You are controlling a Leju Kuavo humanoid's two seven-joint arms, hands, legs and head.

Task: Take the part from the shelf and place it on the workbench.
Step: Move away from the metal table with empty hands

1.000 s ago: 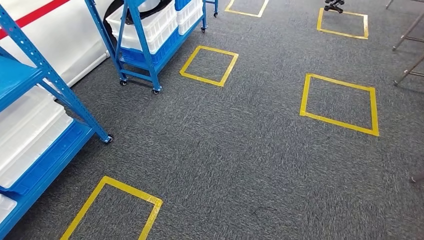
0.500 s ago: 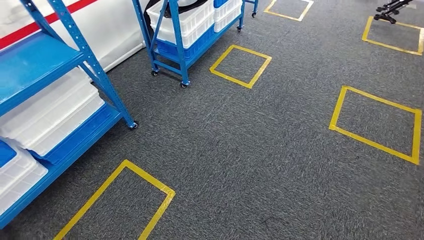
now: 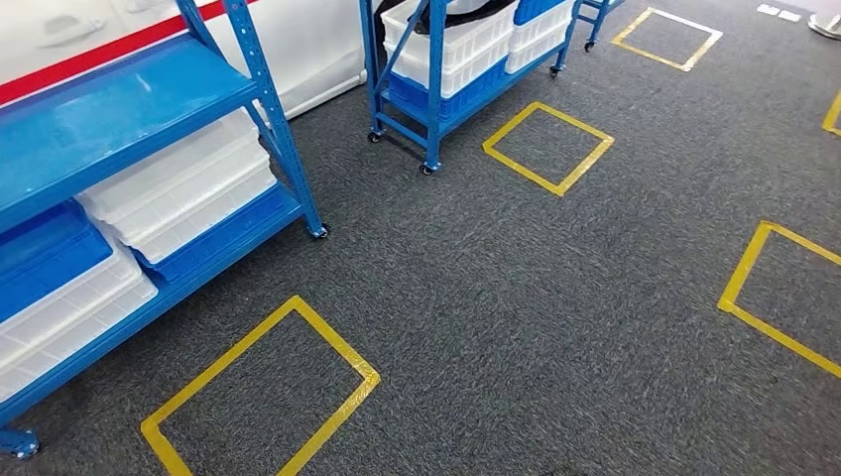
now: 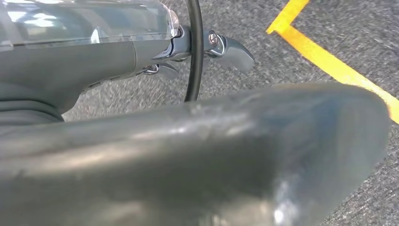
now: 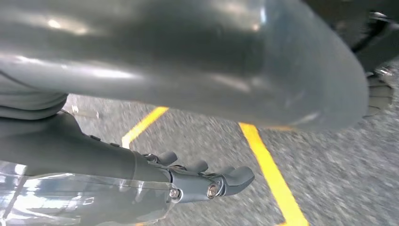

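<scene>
Your left hand [image 4: 197, 155] hangs over the grey carpet, its thick grey thumb close to the lens and its darker fingers [image 4: 230, 49] stretched out past a thin black cable [image 4: 195, 52]; you hold nothing there, and the fingers lie apart. Your right hand [image 5: 188, 61] hangs the same way, the dark fingers [image 5: 226, 181] held out side by side, slightly bent, with nothing between them. Under both wrists you see speckled dark grey carpet crossed by strips of yellow tape [image 5: 273, 174].

From the head view, the blue steel shelf rack [image 3: 149, 109] fills the upper left of the frame. Its upper deck is bare blue metal; on the lower deck you see stacked white plastic trays [image 3: 179, 193] with a blue plastic crate [image 3: 45, 253] beside them at the left edge. You cannot pick out the part itself among them from here.

A second blue wheeled rack [image 3: 436, 89] stands at the top centre, loaded with white and blue bins [image 3: 466, 45]. A white car body with a red stripe [image 3: 89, 59] stands behind both racks. A yellow tape square [image 3: 263, 392] lies on the carpet [image 3: 516, 297] just in front of the near rack, lower left; another sits beside the far rack, upper centre, and one more is cut by the right edge.
</scene>
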